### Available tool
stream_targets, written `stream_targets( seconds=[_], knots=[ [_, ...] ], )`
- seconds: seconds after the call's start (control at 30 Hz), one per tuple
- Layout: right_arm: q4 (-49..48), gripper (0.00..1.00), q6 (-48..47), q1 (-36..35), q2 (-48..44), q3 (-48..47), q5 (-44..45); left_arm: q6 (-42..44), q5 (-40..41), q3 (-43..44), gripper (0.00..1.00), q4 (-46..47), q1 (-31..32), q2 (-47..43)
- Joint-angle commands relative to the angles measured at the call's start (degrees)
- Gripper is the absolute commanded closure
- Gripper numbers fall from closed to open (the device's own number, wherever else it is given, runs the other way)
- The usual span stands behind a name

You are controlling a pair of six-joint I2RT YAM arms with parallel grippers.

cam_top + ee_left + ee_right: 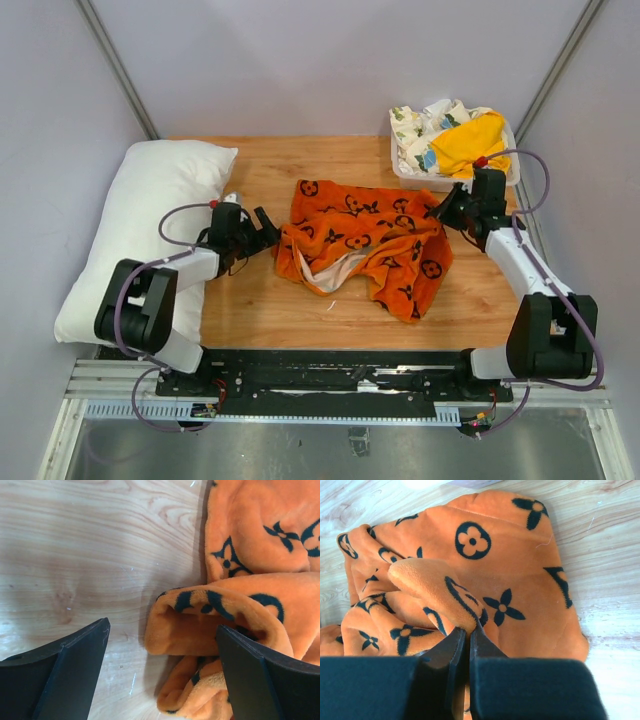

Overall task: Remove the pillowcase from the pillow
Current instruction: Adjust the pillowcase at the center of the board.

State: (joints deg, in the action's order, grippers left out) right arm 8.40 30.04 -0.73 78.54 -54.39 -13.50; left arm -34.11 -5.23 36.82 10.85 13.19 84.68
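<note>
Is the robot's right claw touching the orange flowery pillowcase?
Touching. The right wrist view shows the right gripper shut on a raised fold of the pillowcase, the fabric pinched between its fingertips.

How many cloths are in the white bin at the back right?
2: a white floral-print cloth fills the left and back of the bin, and a plain yellow cloth is bunched on top toward its right. More may be hidden underneath.
</note>
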Motion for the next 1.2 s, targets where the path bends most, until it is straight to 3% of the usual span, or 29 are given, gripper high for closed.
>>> stream_targets(
  seconds=[0.0,0.23,0.43,0.6,0.8,0.93,1.17],
  knots=[
    [-1.5,0.99,0.2,1.4,-0.7,1.1,-1.6,-7.5,-3.3,2.6,0.09,4.4,-1.1,3.7],
    [-1.5,0.99,-0.7,1.5,-2.1,2.8,-0.7,-26.9,-10.8,-3.5,0.01,9.4,-7.7,-1.3],
    [-2.8,0.99,0.0,1.5,-1.3,2.7,-2.3,-43.2,-11.5,-5.0,0.01,3.1,-8.7,-6.4],
    [-3.6,0.99,0.9,1.5,-0.9,2.7,-3.7,-49.7,-11.4,-1.2,0.03,-9.7,-8.7,-7.2],
    [-4.2,0.99,1.5,1.5,-1.2,3.3,-4.6,-58.0,-15.7,-4.1,0.05,-5.1,-8.7,-3.6],
    [-4.2,0.99,1.5,1.6,-1.9,3.5,-5.0,-59.2,-19.0,-3.5,0.13,-2.8,-8.1,3.4],
    [-3.6,0.99,0.7,1.5,-3.0,4.1,-4.7,-62.2,-18.5,-1.1,0.18,-1.4,-6.4,10.0]
  ],
)
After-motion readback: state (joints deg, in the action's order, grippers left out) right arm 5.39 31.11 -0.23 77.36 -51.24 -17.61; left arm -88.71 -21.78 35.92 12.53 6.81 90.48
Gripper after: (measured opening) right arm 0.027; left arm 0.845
